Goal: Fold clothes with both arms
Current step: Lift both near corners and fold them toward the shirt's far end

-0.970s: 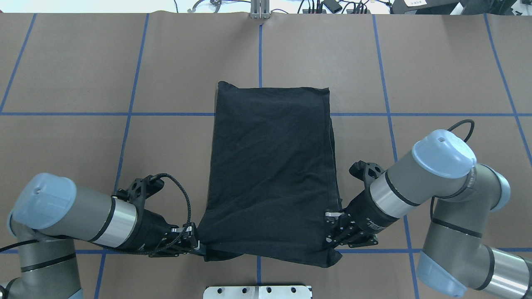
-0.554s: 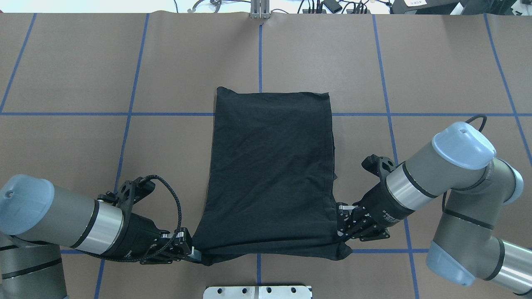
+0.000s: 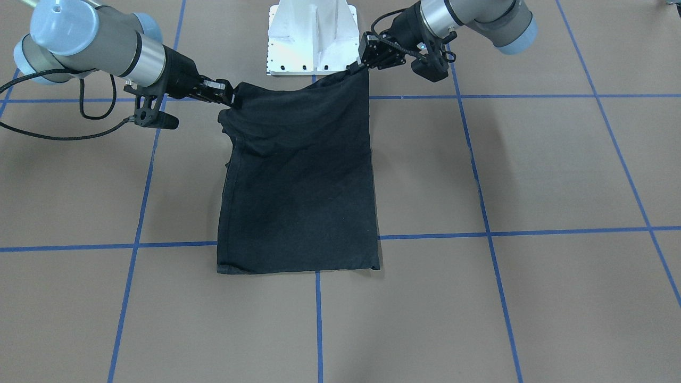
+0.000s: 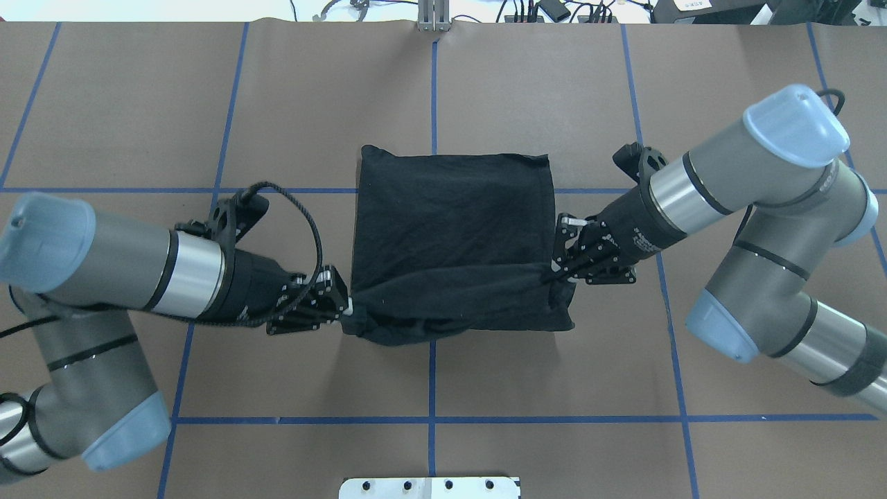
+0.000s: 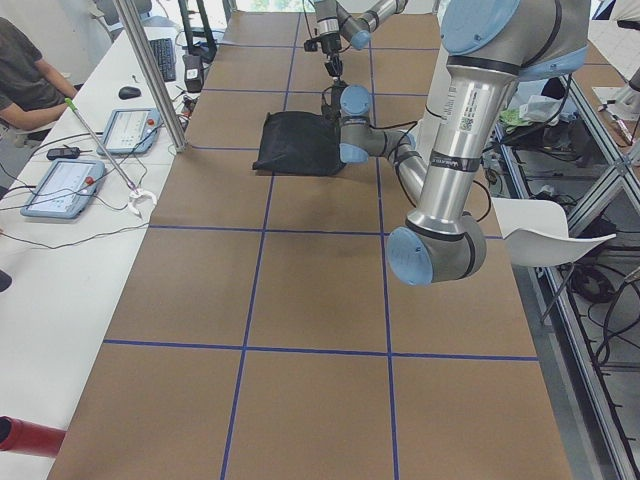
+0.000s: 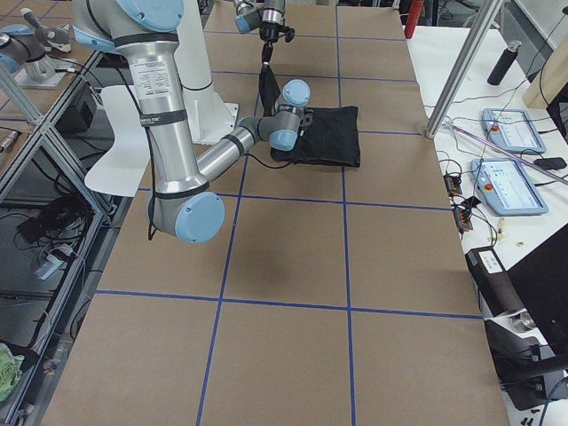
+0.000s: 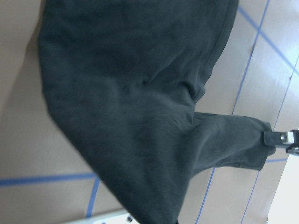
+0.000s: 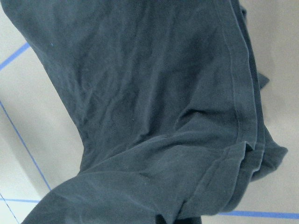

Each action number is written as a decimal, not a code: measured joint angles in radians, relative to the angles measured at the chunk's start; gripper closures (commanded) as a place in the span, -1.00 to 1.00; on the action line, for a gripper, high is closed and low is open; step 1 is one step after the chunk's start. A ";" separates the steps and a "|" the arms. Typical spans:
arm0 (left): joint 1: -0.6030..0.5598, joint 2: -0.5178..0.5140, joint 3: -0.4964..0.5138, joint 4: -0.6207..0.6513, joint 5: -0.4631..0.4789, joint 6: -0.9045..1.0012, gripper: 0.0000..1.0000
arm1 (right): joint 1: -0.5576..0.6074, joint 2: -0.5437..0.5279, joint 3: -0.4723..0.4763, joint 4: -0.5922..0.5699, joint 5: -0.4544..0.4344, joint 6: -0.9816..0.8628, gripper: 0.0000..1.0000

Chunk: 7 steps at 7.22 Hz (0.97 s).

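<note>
Between left fingers [image 4: 342, 303] and right fingers [image 4: 560, 262], T-shirt [image 4: 450, 229] (near edge sagging)

Grey tubular arms [image 4: 118, 260] carry light-blue joint caps [image 4: 797, 125], silver wrist bands [image 4: 197, 267], black cables [image 4: 318, 239].

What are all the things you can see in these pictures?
T-shirt: one, black, mid-table, robot-side edge held up.
Table: one, brown with blue lines.
Base: one, white, at the table's robot-side edge.
Tablets: two, grey-blue, on the white side bench.
Person: one, dark top, at that bench.
Arms: two, grey with light-blue caps; left arm, right arm, either side of the T-shirt.
Grippers: two, black; left gripper and right gripper each shut on a T-shirt corner.
</note>
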 measured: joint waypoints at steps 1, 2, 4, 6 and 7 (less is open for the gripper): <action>-0.053 -0.047 0.072 0.000 0.000 0.004 1.00 | 0.029 0.033 -0.038 0.000 -0.002 -0.003 1.00; -0.095 -0.100 0.164 -0.004 -0.001 0.011 1.00 | 0.046 0.068 -0.086 0.000 -0.008 -0.006 1.00; -0.163 -0.206 0.342 -0.015 -0.001 0.031 1.00 | 0.069 0.163 -0.211 0.001 -0.039 -0.008 1.00; -0.205 -0.264 0.446 -0.021 0.004 0.041 1.00 | 0.090 0.237 -0.322 0.001 -0.096 -0.010 1.00; -0.214 -0.289 0.495 -0.035 0.018 0.042 1.00 | 0.101 0.251 -0.363 0.001 -0.129 -0.011 1.00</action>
